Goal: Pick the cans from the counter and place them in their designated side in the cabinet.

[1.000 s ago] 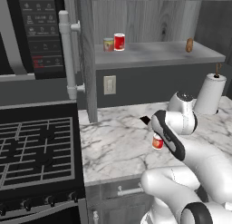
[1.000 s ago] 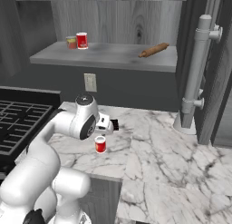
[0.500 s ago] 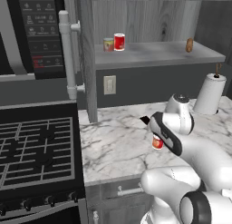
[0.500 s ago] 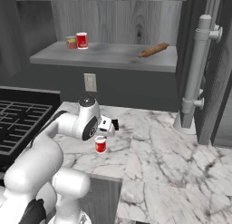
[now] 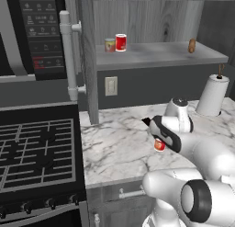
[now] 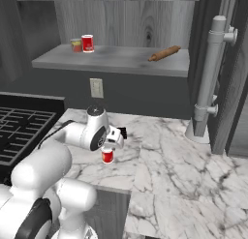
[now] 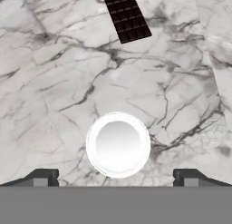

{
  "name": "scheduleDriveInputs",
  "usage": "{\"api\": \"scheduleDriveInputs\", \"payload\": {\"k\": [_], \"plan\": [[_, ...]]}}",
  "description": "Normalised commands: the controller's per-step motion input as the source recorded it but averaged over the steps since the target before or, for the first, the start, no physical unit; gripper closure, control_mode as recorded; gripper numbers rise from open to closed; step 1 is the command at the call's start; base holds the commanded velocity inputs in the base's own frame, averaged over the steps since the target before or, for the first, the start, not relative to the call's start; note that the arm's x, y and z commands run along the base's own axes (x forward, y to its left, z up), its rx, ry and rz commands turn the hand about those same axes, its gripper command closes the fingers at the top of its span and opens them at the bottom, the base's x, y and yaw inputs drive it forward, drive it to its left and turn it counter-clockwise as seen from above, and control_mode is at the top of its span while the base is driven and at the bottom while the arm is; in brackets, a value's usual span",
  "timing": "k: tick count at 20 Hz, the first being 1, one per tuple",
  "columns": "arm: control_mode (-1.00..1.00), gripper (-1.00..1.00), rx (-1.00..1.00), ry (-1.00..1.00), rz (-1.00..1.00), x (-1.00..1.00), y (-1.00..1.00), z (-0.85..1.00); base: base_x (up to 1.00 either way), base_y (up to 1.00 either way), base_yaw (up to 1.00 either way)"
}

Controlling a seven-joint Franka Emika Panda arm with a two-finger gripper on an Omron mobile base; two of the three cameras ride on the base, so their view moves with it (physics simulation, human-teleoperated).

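1. Pincer (image 7: 118, 177) spread wide, grasping nothing, directly above the red can (image 6: 107, 156), which stands upright on the marble table (image 6: 169, 156).
2. Best descent: straight down, can centred between the tips, then clench.
3. Arm folded low, wrist pointing down.
4. Beyond the can: cabinet shelf (image 6: 126, 61), second red can (image 6: 87, 43) already there.

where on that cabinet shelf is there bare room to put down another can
The shelf is bare across its middle, between the red can and the rolling pin. The end by the upright panel is crowded: the red can and a tan banded can stand side by side there.
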Motion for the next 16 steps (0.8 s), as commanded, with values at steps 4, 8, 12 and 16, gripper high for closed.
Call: {"api": "scheduleDriveInputs", "payload": {"k": [4, 8, 12, 16], "plan": [[-1.00, -1.00, 0.00, 0.04, -0.02, 0.12, -0.02, -0.20, 0.00, 0.00, 0.00], [-1.00, -1.00, 0.00, 0.04, -0.02, 0.12, -0.03, -0.20, 0.00, 0.00, 0.00], [-1.00, -1.00, 0.00, 0.03, -0.02, 0.13, -0.04, -0.20, 0.00, 0.00, 0.00], [-1.00, -1.00, 0.00, 0.03, -0.02, 0.12, -0.05, -0.21, 0.00, 0.00, 0.00]]}}
